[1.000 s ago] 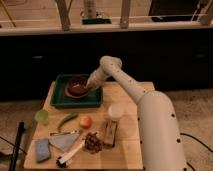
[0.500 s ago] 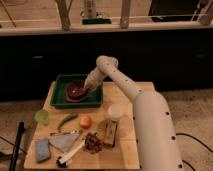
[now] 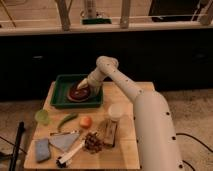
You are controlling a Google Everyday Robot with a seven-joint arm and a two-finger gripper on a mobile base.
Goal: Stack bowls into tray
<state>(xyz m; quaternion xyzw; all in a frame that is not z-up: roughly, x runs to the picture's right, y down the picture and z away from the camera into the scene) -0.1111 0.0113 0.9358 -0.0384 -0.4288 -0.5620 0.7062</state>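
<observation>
Maroon bowl (image 3: 77, 93) is lying flat in the green tray (image 3: 59, 93); the gripper (image 3: 83, 85) is kept at its 1 o'clock rim, grip state untellable.

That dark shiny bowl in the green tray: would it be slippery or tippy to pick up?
The bowl looks glossy, so it is probably slick for the gripper, which is right over it inside the tray. Being shallow and wide, it likely sits steady rather than tipping. It seems rigid, judging by its clean round outline.
</observation>
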